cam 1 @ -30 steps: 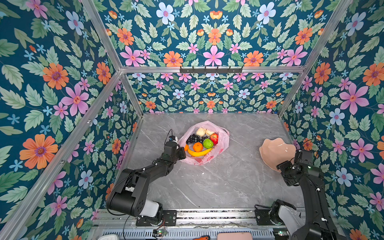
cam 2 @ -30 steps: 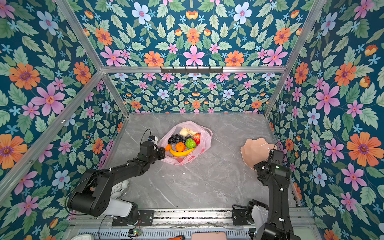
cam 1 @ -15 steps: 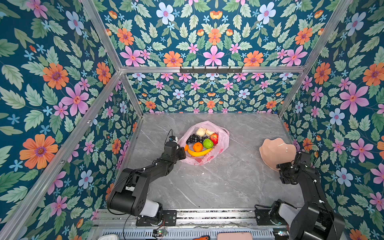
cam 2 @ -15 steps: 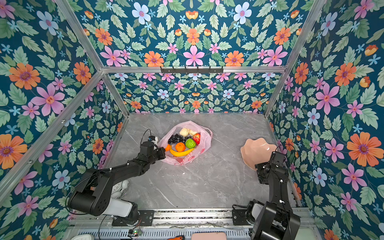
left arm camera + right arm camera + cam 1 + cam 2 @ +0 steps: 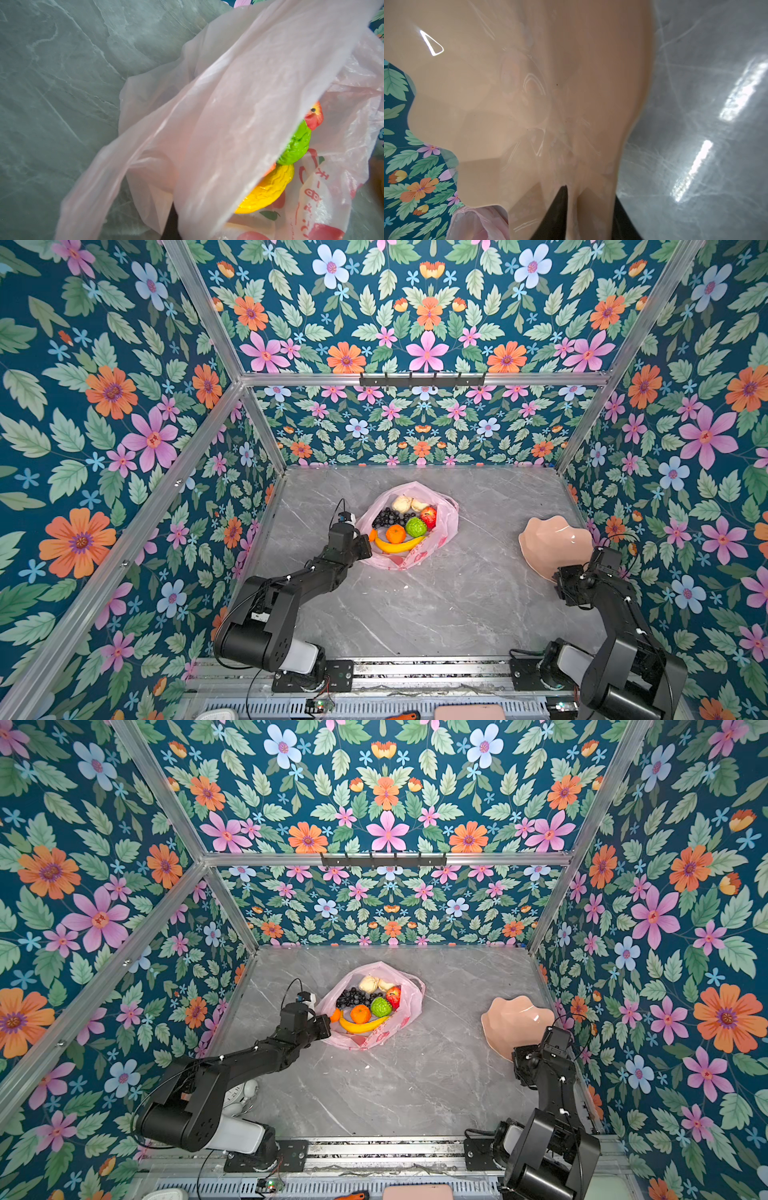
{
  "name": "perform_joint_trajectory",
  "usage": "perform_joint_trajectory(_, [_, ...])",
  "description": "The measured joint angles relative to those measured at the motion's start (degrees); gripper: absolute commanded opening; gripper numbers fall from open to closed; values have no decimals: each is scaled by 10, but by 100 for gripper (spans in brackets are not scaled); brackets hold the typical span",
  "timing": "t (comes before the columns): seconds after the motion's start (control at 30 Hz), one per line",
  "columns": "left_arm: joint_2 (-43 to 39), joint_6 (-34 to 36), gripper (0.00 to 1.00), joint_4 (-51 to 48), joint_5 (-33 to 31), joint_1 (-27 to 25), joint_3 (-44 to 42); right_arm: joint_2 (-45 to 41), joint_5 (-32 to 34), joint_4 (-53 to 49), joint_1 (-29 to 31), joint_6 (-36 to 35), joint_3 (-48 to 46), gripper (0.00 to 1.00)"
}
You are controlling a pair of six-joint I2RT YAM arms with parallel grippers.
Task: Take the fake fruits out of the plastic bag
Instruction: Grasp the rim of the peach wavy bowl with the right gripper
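Fruits (image 5: 401, 524) of glossy plastic sit heaped in the thin, translucent pale pink plastic bag (image 5: 446, 526) with red printed marks, which lies open on the grey marbled bench (image 5: 415, 605), nearer its far edge than its near one and slightly toward the left side. In both top views the heap shows a yellow banana (image 5: 360, 1026) along the near side, an orange (image 5: 395, 534), a bumpy green fruit (image 5: 381, 1006), a red apple (image 5: 428, 516), a dark purple grape bunch (image 5: 386, 516) and two cream-beige lumpy pieces (image 5: 374, 984) at the far side. The left gripper (image 5: 362, 548) is at the bag's left rim, clenched tight; the left wrist view shows a sheet of the pink film stretched up from it, so it appears to be pinching the bag's edge. A peach-pink scalloped bowl (image 5: 517, 1021) stands tilted on its edge near the bench's right side, well apart from the bag. The right gripper (image 5: 588, 212) has its dark fingers (image 5: 557, 209) on either side of the bowl's rim, closing but not yet holding it.
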Motion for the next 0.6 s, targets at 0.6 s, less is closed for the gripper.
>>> perform_joint_trajectory(0.6, [6,0,0,2,1,0,0,-43,-67,-13,-1,-26,-15,7])
